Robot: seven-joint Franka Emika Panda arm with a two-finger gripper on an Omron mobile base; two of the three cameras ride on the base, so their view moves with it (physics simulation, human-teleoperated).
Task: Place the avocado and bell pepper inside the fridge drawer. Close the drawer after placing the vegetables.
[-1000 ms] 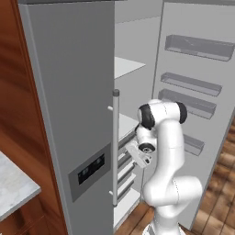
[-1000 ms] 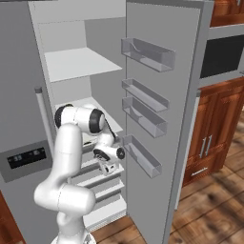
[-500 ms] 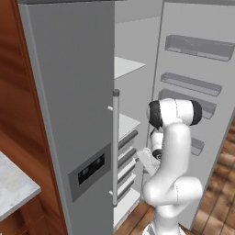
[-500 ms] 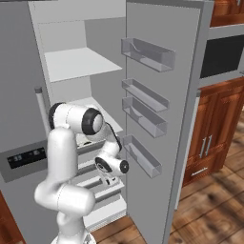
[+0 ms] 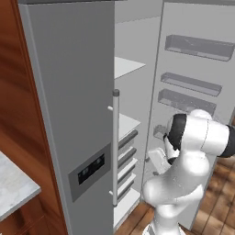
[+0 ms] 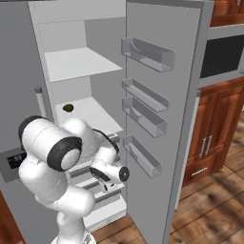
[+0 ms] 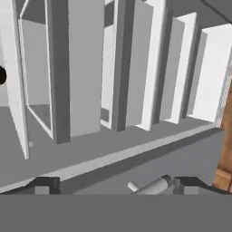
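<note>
The pincer (image 7: 115,185) sits low in front of the open fridge, its two dark fingertips (image 7: 45,185) standing well apart at the bottom of the hand view, spread and holding nothing. In the right base view the hand (image 6: 110,172) hangs at drawer height, just in front of the stacked drawer fronts, with the white arm (image 6: 52,157) bulking up to its left. The hand view is rolled, so the drawers appear as upright pale slabs with darker front strips; the fridge drawer (image 7: 59,68) with the dark strip stands out towards the camera, and I cannot tell from this how far it is pulled out. In the left base view the drawer fronts (image 5: 127,153) show as a stack of grey strips beside the closed door's handle (image 5: 115,147). The avocado (image 6: 68,107) lies on the white shelf (image 6: 93,112) above the drawers, near the back left, well apart from the pincer. Grey door bins (image 6: 145,116) line the open door to the right.
</note>
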